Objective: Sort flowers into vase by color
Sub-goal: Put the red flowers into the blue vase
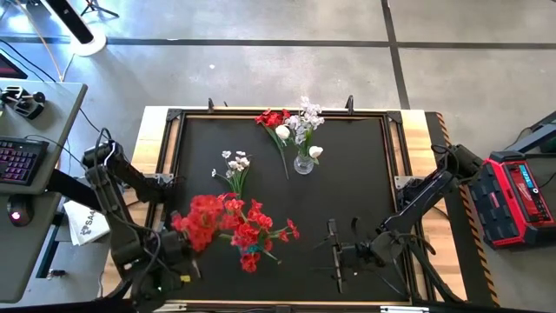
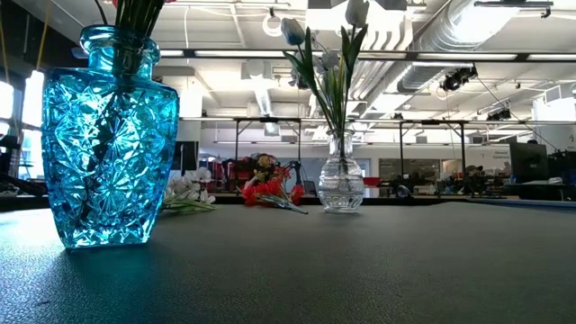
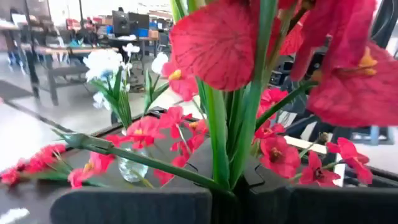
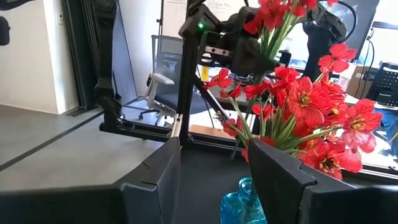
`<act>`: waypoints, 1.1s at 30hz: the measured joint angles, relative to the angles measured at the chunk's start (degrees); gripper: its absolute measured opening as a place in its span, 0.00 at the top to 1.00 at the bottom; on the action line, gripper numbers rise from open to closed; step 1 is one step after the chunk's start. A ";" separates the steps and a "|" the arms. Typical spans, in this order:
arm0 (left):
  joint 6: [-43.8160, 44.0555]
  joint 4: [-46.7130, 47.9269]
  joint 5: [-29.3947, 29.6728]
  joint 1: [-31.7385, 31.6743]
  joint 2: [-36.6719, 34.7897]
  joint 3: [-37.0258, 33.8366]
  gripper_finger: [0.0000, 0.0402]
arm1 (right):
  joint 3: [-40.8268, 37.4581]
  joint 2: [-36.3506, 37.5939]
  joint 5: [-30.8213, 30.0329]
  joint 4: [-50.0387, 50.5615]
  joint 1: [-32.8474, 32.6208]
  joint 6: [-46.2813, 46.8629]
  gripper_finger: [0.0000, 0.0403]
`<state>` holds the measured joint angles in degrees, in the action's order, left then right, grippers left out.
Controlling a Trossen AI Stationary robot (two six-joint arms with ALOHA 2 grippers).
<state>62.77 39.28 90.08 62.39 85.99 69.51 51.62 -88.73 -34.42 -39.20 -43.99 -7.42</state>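
- Your left gripper (image 1: 178, 252) sits at the near left of the black table (image 1: 347, 183), its fingers (image 3: 124, 208) pinching the green stems of a bunch of red flowers (image 1: 230, 228) that spreads out over the mat.
- From the right wrist view you see another red bunch standing in a blue glass vase (image 4: 249, 202), with the left gripper up among the blooms.
- Your right gripper (image 1: 343, 252) waits low at the near right, fingers (image 4: 273, 171) spread wide and holding nothing.
- A clear glass vase (image 1: 303, 163) near the far edge holds white flowers (image 1: 304, 122); a red sprig (image 1: 273, 120) lies just beside it, and a small white sprig (image 1: 234, 165) lies loose mid-table, well apart from both grippers.
- The low view looks level across the dark mat into a large workshop with ducts and ceiling lights.
- Off the table you have a keyboard (image 1: 19, 161) on the left and a red case (image 1: 519, 196) on the right; a white sheet (image 1: 87, 222) at the left carries letters starting "SAA", the rest hidden.
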 joint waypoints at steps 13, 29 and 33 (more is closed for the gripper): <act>-41.57 -29.55 -34.43 -4.79 0.57 -3.32 1.00 | 0.00 0.00 0.12 0.00 0.22 1.44 0.60; -87.40 -102.37 -43.97 -9.38 -9.91 -34.51 1.00 | 0.00 -0.02 0.13 0.86 0.09 1.63 0.60; -83.69 -107.09 -45.89 -12.81 -10.06 -39.62 1.00 | 0.00 -0.02 0.12 0.85 0.09 1.64 0.60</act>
<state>-20.92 -67.80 44.18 49.58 75.93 29.89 51.62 -88.75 -34.29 -38.35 -43.90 -5.78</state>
